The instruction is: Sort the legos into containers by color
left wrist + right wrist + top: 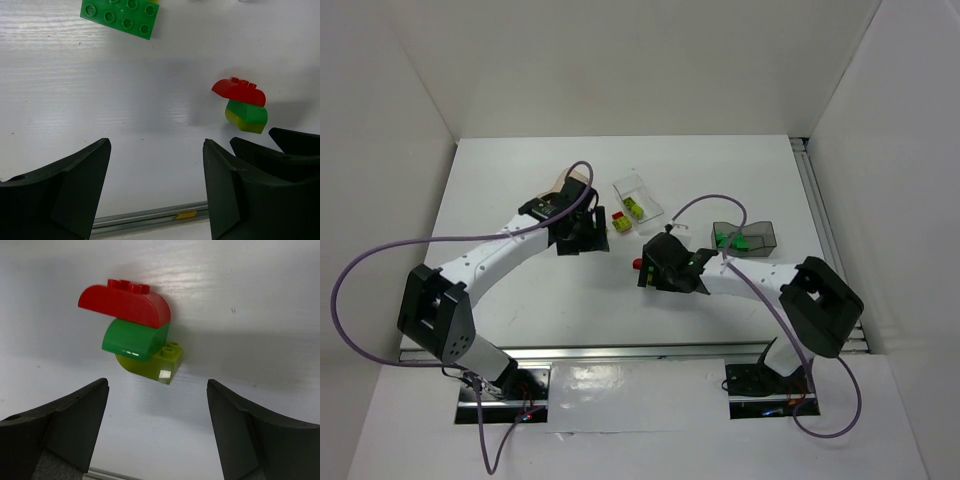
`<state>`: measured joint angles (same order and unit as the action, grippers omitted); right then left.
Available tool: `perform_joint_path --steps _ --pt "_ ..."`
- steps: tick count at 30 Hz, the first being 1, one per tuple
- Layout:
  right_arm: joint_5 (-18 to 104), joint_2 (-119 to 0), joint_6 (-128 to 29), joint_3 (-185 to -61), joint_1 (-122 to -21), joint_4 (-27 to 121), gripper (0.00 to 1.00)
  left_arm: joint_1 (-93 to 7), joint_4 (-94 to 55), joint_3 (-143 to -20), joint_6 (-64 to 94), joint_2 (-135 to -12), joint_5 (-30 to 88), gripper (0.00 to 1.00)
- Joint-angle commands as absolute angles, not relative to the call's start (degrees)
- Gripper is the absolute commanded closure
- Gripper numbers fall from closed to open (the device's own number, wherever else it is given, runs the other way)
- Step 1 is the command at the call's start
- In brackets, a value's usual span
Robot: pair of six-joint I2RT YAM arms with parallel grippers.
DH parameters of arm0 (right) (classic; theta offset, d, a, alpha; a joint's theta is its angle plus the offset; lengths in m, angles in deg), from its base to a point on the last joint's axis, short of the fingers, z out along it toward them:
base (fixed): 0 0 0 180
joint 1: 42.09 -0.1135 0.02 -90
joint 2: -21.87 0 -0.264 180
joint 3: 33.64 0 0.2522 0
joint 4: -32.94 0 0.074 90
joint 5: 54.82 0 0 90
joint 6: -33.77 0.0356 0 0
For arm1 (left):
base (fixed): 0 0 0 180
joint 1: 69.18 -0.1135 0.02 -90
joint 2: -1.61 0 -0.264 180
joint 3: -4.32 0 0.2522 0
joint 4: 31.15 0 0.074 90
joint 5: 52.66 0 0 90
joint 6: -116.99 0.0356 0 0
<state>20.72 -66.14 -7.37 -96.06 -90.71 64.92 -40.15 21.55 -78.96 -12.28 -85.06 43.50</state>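
A stack of three legos lies on the table: a red curved brick [127,302] on a dark green one [131,339] on a yellow-green one [162,365]. My right gripper [157,405] is open and empty just short of the stack. In the top view the stack [638,264] shows as a red spot at the right gripper [652,268]. My left gripper [157,165] is open and empty over bare table. It sees the same stack [242,102] to its right and a flat dark green brick [121,17] ahead. In the top view the left gripper [582,235] is at the table's middle.
The clear tub [638,200] holds yellow-green bricks. The smoky grey tub [748,238] holds green bricks. The orange-tinted tub [563,188] is partly hidden behind the left arm. A red brick [619,216] and a yellow-green brick [621,228] lie between the grippers. White walls enclose the table.
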Motion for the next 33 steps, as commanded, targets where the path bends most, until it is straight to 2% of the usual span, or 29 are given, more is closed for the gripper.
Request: perform_joint_path --steps 1,4,9,12,16,19,22,25,26,29,33 --pt "18.4 -68.6 -2.0 -97.2 -91.6 59.4 0.14 -39.5 20.8 -80.5 -12.7 -86.2 43.1 0.18" --pt "19.0 -70.0 -3.5 -99.0 -91.6 56.9 0.16 -39.5 20.8 -80.5 -12.7 -86.2 43.7 0.18" --pt "23.6 -74.3 -20.0 -104.5 -91.6 57.4 0.16 -39.5 20.8 -80.5 -12.7 -86.7 43.7 0.18" --pt "29.7 -74.0 -27.7 -104.5 -91.6 56.1 0.16 -39.5 20.8 -80.5 -12.7 -86.7 44.2 0.18" --pt "48.6 -71.5 -32.2 -101.0 -92.1 47.5 0.17 -39.5 23.9 -81.2 -12.8 -87.2 48.8 0.18" --pt "53.3 -69.7 -33.9 -99.8 -92.1 46.1 0.21 -43.1 24.7 -81.2 -13.4 -84.5 51.6 0.18" --pt "47.3 -65.9 -34.5 -99.2 -92.1 50.4 0.21 -44.3 24.7 -80.5 -12.1 -82.8 49.2 0.18" --pt "35.0 -63.1 -31.6 -98.5 -92.1 54.9 0.21 -44.3 23.0 -78.7 -12.1 -82.1 44.3 0.18" --pt "28.4 -62.5 -30.0 -98.5 -92.1 56.4 0.21 -43.7 22.1 -77.1 -12.1 -82.1 43.2 0.18" --pt "19.7 -64.3 -24.4 -101.4 -92.1 62.1 0.19 -40.7 18.9 -75.3 -13.3 -84.3 40.3 0.16" --pt "11.9 -64.4 -17.0 -103.6 -91.1 67.6 0.18 -34.8 14.5 -73.7 -12.7 -86.8 39.0 0.09"
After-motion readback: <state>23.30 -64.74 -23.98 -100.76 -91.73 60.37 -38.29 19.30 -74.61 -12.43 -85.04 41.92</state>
